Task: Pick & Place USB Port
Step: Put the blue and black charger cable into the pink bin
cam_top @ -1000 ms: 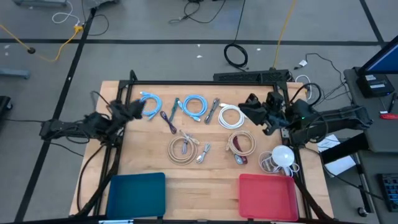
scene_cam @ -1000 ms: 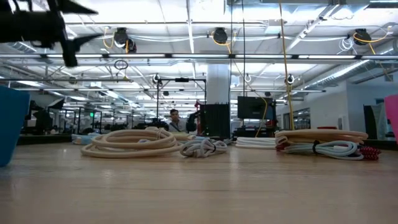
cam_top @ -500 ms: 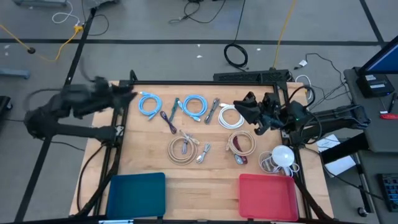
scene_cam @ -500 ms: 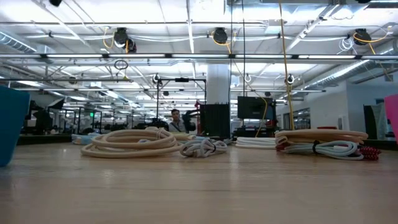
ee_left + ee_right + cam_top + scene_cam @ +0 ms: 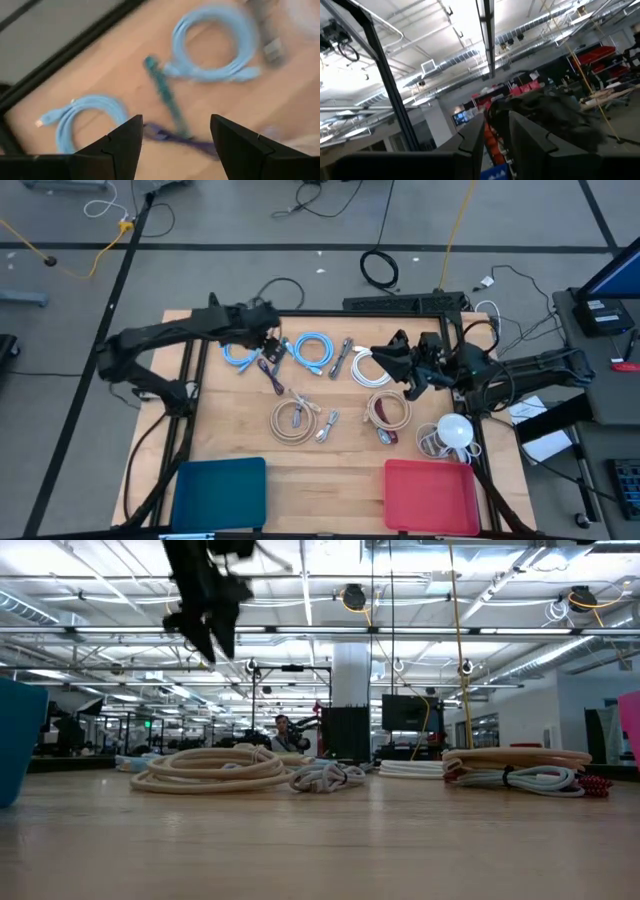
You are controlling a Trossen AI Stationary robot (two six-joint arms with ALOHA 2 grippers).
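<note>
Several coiled cables lie flat on the wooden table: two light blue coils [image 5: 240, 350] [image 5: 313, 350], a white coil [image 5: 372, 368], two beige coils [image 5: 292, 420] [image 5: 388, 412], and a green and a purple cable [image 5: 272, 370]. My left gripper [image 5: 268, 348] is open and empty, above the table between the two blue coils. In the left wrist view [image 5: 176, 119] the green cable [image 5: 165, 95] lies below its fingers. In the low view it hangs high above the table [image 5: 212, 640]. My right gripper [image 5: 388, 358] is slightly open and empty, held over the white coil, pointing up in the right wrist view [image 5: 497, 120].
A blue bin [image 5: 220, 492] stands at the near left and a red bin [image 5: 430, 492] at the near right. A white coil with a round white object [image 5: 447, 435] lies by the right edge. A black frame [image 5: 330, 313] runs along the far edge.
My left arm has swung down from the table's left edge and toward the right, and its gripper now hangs over the blue coils at the far left. My right gripper has moved a little toward the table's left. The cables have not moved.
</note>
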